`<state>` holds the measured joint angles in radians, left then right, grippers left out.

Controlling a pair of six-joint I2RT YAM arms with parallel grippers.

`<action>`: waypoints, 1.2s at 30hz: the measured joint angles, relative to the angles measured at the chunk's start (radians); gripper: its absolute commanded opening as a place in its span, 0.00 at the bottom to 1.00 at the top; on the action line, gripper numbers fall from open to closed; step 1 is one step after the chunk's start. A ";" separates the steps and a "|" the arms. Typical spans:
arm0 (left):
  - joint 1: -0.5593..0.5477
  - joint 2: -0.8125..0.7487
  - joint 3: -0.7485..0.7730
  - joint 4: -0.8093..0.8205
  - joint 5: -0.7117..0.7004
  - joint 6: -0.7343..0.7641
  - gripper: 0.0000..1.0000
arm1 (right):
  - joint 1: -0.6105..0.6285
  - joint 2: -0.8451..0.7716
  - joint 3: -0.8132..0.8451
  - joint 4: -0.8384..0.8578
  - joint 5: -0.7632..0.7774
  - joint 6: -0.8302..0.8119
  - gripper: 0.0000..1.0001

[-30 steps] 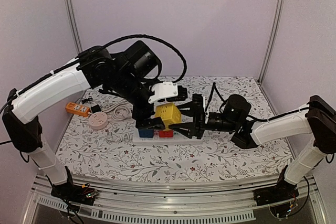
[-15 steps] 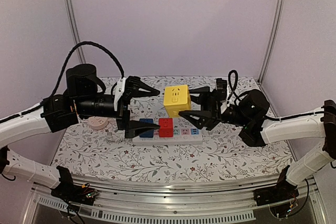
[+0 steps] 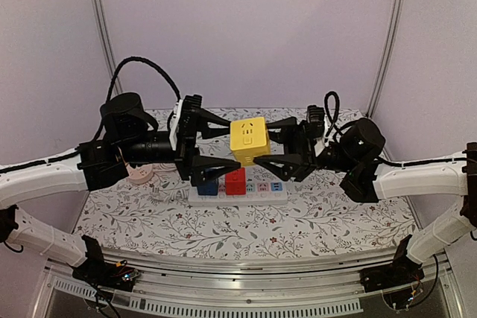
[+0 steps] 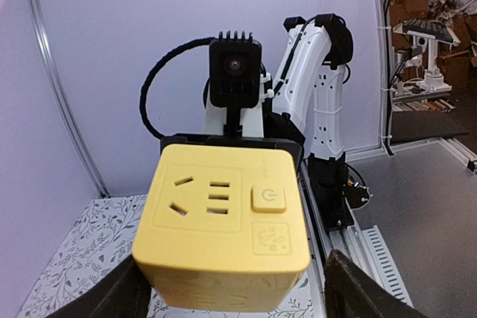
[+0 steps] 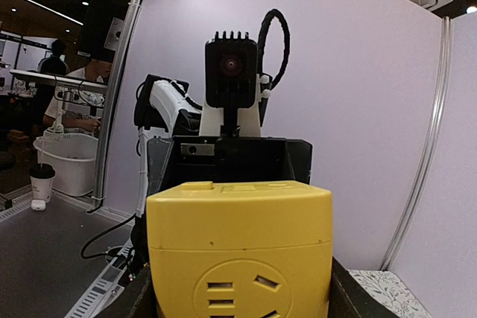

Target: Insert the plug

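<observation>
Right hand (image 3: pixel 264 143) holds yellow plug (image 3: pixel 249 140) clear of strip (image 3: pixel 262 193).

yellow cube (image 5: pixel 238 258) (socket face visible) | between jaws | wrist camera (image 5: pixel 231 72) behind

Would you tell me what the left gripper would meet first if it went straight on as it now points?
Most likely the yellow cube socket, between the open fingers of the left gripper, held opposite by the right gripper.

The floral table (image 3: pixel 223 232) holds a white power strip (image 3: pixel 262 197) (near its middle) and a pink disc (image 3: pixel 139 176).
</observation>
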<state>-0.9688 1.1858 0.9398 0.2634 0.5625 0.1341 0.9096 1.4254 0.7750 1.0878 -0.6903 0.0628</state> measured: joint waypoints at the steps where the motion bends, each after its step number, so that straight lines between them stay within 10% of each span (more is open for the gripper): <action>1: 0.000 0.001 0.000 0.006 -0.002 -0.001 0.71 | 0.000 0.000 0.001 -0.004 -0.005 0.000 0.00; 11: -0.003 0.013 0.003 0.019 0.007 0.012 0.68 | 0.005 0.002 0.037 -0.023 -0.034 0.003 0.00; 17: -0.003 0.012 0.005 0.024 0.007 0.037 0.00 | 0.006 0.002 0.044 -0.022 -0.050 0.018 0.00; 24: -0.003 0.004 0.014 -0.015 0.003 0.058 0.00 | 0.006 -0.002 0.044 -0.043 -0.050 0.002 0.20; 29: -0.002 -0.004 0.024 -0.077 -0.011 0.082 0.00 | 0.014 -0.041 0.045 -0.158 -0.028 -0.058 0.00; 32: -0.002 -0.004 0.023 -0.069 -0.008 0.087 0.36 | 0.016 -0.053 0.055 -0.197 -0.026 -0.080 0.00; 36: -0.002 -0.004 0.014 -0.037 0.000 0.084 0.50 | 0.020 -0.053 0.062 -0.198 -0.026 -0.090 0.00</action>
<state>-0.9710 1.1820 0.9543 0.2264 0.5621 0.2184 0.9295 1.3720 0.8371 0.8898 -0.7158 -0.0269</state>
